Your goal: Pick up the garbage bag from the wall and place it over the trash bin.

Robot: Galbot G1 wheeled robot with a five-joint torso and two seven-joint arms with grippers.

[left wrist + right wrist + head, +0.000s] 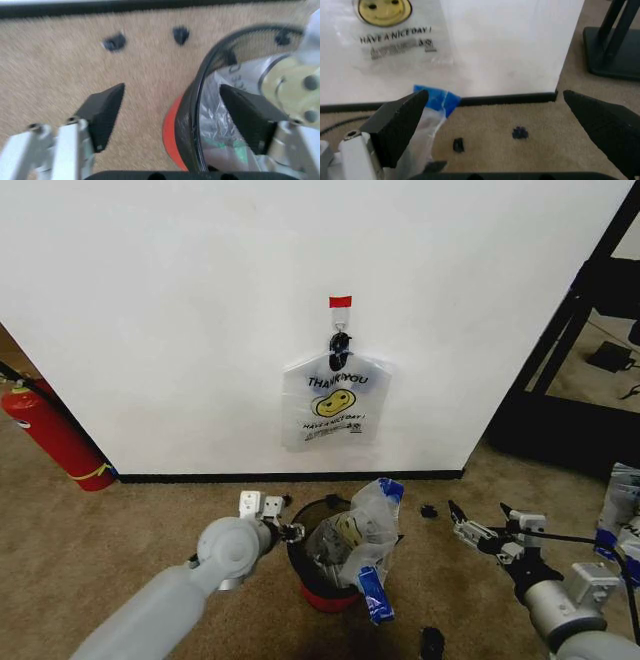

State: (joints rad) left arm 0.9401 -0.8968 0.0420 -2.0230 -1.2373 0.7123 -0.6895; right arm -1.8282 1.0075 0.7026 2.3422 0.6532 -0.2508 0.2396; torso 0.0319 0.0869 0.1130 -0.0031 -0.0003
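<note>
The garbage bag, translucent white with blue patches, sits crumpled in and over the right side of the black mesh trash bin, spilling past its rim. My left gripper is open at the bin's left rim. In the left wrist view the left gripper straddles the rim of the trash bin: one finger is outside over the carpet, the other inside against the garbage bag. My right gripper hangs open and empty right of the bin. The right gripper faces the wall, beside the bag's blue corner.
A matching smiley bag hangs from a black hook under red tape. A red fire extinguisher leans at the left. A black shelf frame stands at the right. Small black bits lie on the carpet.
</note>
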